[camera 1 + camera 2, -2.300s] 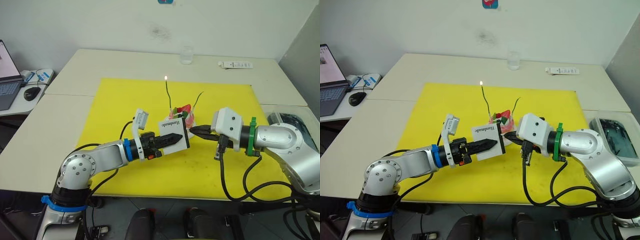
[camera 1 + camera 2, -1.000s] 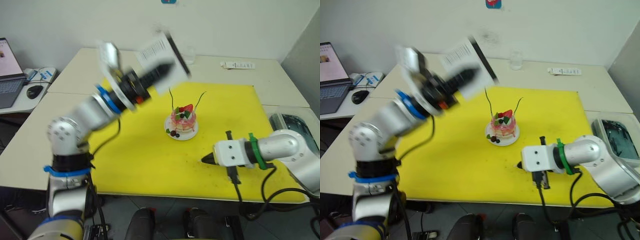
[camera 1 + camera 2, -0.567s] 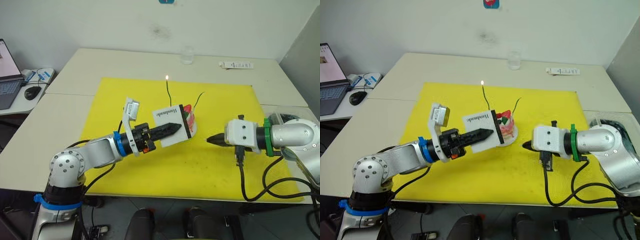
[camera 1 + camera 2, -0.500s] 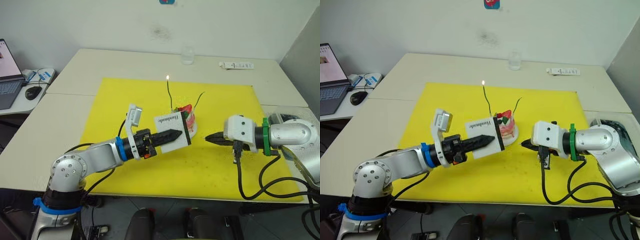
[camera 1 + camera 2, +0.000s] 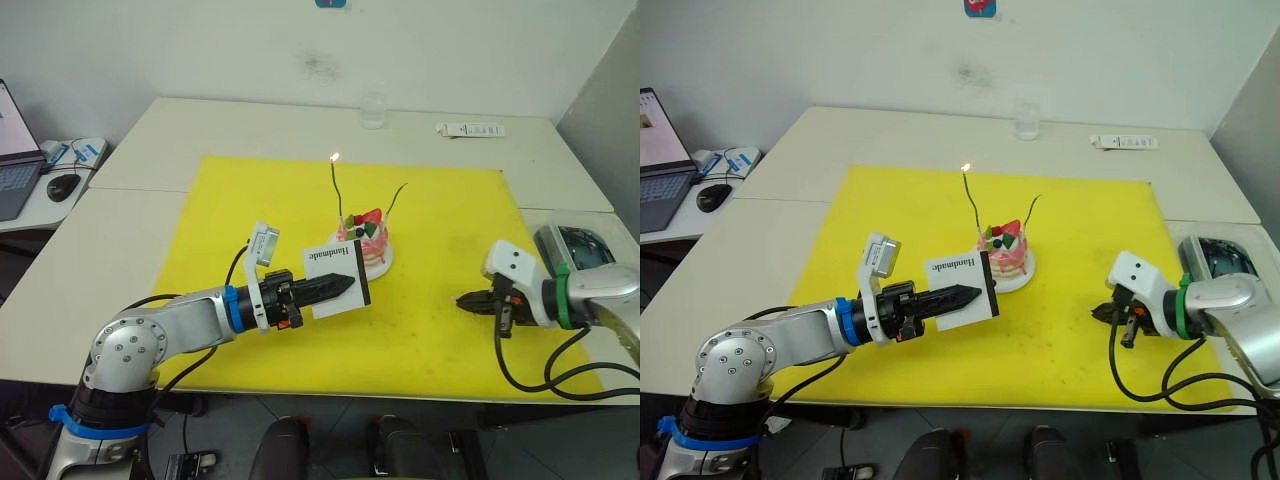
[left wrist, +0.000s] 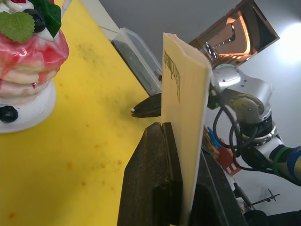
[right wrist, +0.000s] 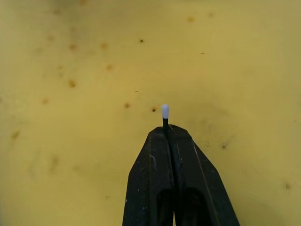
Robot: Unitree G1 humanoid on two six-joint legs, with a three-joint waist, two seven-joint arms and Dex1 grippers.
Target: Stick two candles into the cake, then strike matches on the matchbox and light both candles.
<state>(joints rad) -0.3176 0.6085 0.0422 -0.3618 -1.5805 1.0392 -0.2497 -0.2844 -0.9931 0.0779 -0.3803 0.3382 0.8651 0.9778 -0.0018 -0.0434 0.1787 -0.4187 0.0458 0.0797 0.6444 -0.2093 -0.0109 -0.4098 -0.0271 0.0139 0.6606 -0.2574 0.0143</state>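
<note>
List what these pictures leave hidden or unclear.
- Match: right wrist view shows its pale tip; the shaft is hidden between the right gripper's fingers.
- Cake: left eye view, its near side is hidden by the matchbox.
- Shorter candle: too thin to tell whether its tip is lit.

Silver arms, blue band on left wrist, green on right, black cables, tapered black claws

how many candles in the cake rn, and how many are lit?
2 candles, both standing in the cake: the taller candle on the robot's left is lit, the shorter one on its right carries no flame.
</note>
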